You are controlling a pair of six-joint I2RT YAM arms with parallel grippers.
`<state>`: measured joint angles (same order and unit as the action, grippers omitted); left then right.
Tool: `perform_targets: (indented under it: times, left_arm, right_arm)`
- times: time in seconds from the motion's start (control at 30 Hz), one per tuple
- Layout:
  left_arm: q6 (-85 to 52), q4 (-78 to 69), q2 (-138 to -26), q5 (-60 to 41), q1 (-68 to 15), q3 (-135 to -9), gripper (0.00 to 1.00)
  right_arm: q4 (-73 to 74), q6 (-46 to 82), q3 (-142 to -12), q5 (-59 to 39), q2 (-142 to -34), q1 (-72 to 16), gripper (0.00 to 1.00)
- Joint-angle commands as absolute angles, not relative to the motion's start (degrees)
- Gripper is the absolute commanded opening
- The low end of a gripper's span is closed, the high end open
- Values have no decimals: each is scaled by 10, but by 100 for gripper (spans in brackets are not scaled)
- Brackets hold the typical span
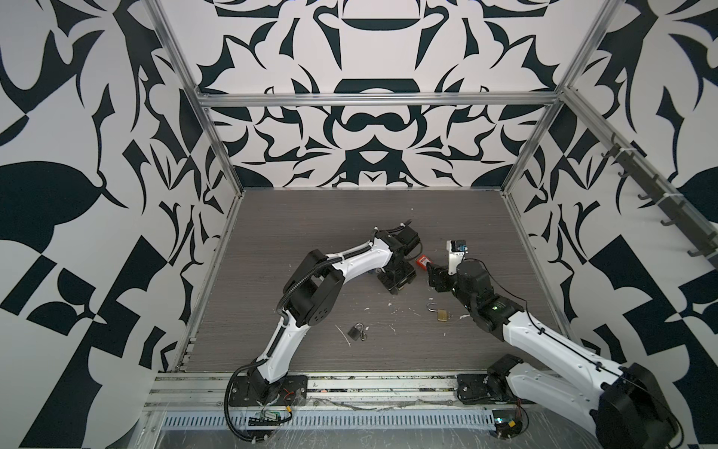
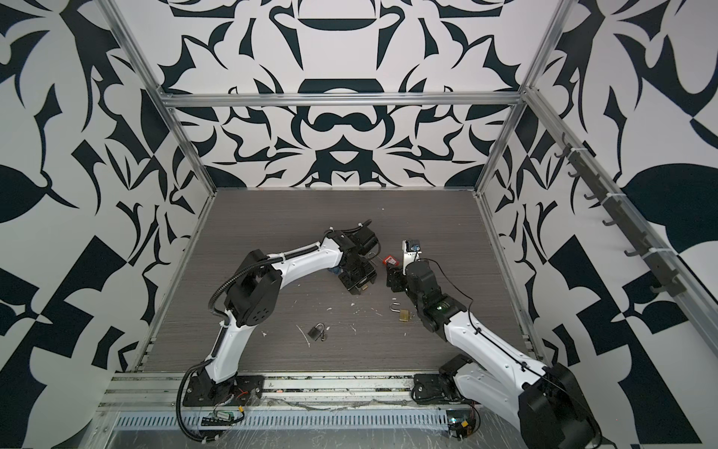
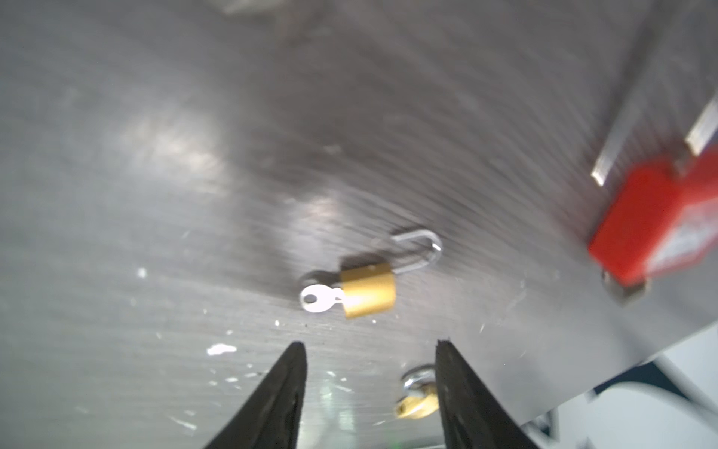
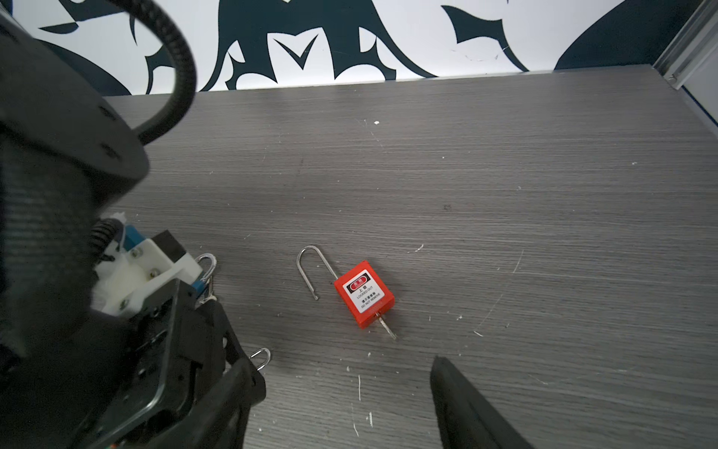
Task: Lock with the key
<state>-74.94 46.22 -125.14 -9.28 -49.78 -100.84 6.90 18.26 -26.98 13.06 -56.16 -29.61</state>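
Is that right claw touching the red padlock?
Apart: the right wrist view shows bare table between the red padlock and the visible finger of the right gripper.

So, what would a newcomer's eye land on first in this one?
The loud black-and-white patterned walls around the grey table hit first. Then the red padlock, shackle open and key in, lying mid-table close to the left gripper and right gripper; nearer the front, a brass padlock, also open, and a dark padlock.
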Motion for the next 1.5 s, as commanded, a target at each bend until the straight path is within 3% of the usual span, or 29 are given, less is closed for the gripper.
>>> perform_targets:
  times: [0.0, 0.1, 0.27, 0.4, 0.5, 0.63, 0.83, 1.47]
  left_arm:
    - [-528, 485, -1205, -74, -474, -1001, 58]
    - [-357, 505, -1192, -27, -472, -1004, 58]
    - [-201, 503, -1177, 11, -476, -975, 57]
    - [-71, 429, -1159, 2, -494, -933, 56]
    - [-21, 417, -1166, -10, -498, -933, 56]
    - [5, 404, -1174, -32, -499, -939, 56]
    - [4, 402, -1195, -49, -507, -952, 56]
    - [17, 402, -1258, 30, -532, -973, 51]
  right_arm:
    - [72, 197, -270, 169, -540, -299, 74]
    - [70, 205, -265, 190, -523, -299, 75]
    - [48, 231, -270, 197, -508, -298, 76]
    - [-25, 258, -307, 171, -525, -297, 90]
    - [-82, 263, -335, 122, -545, -295, 94]
    - [-127, 259, -344, 45, -547, -293, 99]
    - [-201, 267, -340, -24, -516, -288, 99]
    - [-200, 288, -340, -42, -522, -287, 99]
